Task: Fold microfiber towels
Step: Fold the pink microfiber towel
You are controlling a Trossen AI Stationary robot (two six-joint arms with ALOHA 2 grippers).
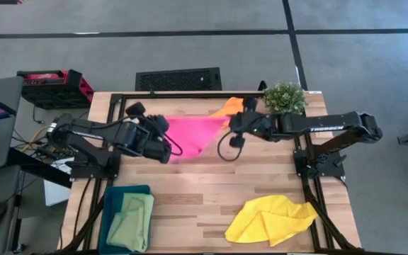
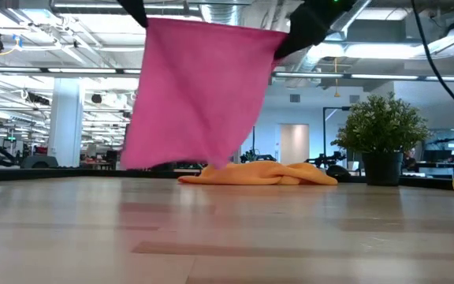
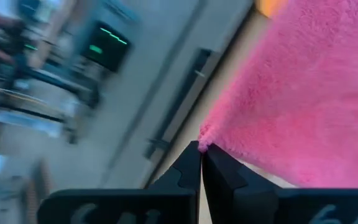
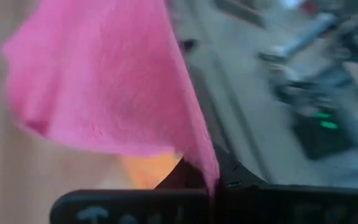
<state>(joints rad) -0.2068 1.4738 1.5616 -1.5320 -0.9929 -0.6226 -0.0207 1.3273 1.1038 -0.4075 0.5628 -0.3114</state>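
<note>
A hot pink towel [image 1: 193,134] hangs spread between my two grippers above the middle of the table, and it also shows in the low view [image 2: 199,87]. My left gripper [image 1: 163,131] is shut on its left top corner. My right gripper [image 1: 232,124] is shut on its right top corner. An orange towel [image 1: 229,106] lies crumpled on the table at the far edge, behind the pink one [image 2: 258,173]. A yellow towel [image 1: 271,219] lies bunched at the near right. A light green towel [image 1: 132,221] lies folded in the teal bin. My left gripper pinches the pink towel's top corner [image 3: 205,138] between its two shut fingertips [image 3: 191,163]. The towel hangs below the hold, lifted off the table. My right gripper pinches the towel's other top corner, at its edge [image 4: 209,169], between its shut fingers. The cloth hangs spread between the two holds, with its top edge [image 2: 211,25] nearly straight.
A teal bin [image 1: 112,212] stands at the near left. A small potted plant [image 1: 285,95] stands at the far right corner. Bare wood [image 1: 211,184] lies between the hanging towel and the near edge.
</note>
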